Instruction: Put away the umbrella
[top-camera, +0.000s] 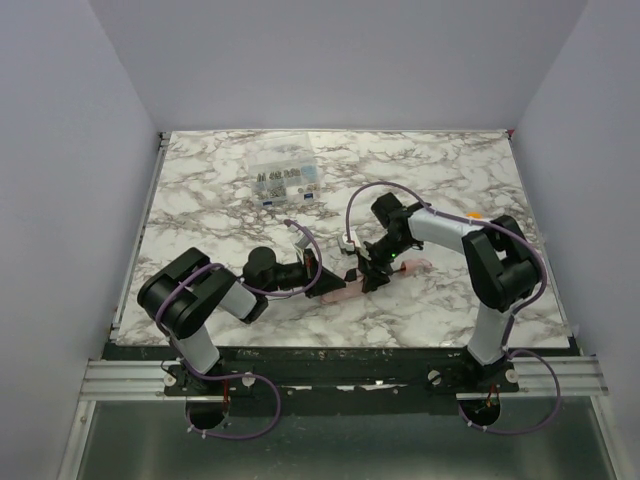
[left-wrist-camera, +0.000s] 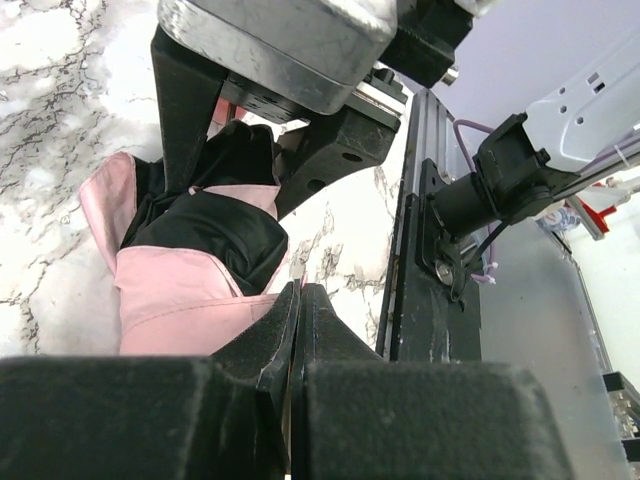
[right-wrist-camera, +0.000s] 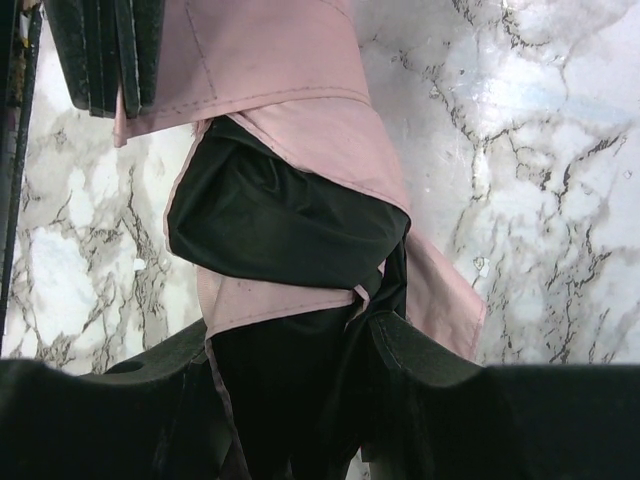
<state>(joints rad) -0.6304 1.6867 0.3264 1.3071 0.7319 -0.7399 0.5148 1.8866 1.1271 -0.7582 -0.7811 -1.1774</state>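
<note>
Marble table (top-camera: 450, 180) underlies everything. Right gripper (right-wrist-camera: 290, 335) is clamped round the rolled umbrella (right-wrist-camera: 280, 220). Left gripper (left-wrist-camera: 297, 295), fingers pressed together, seems to nip its pink flap. The bundle lies by the middle of the near edge. It is probably light, soft and slippery, so hold the firm core rather than the loose folds.

I see a white marble table (top-camera: 200, 215) with grey veining filling the middle of the top view. A clear plastic compartment box (top-camera: 285, 181) of small parts sits toward its upper centre. A small orange object (top-camera: 474, 213) lies near the right side. Pale lavender walls (top-camera: 60, 150) close in the scene, and an aluminium rail (top-camera: 125, 378) crosses the bottom.
</note>
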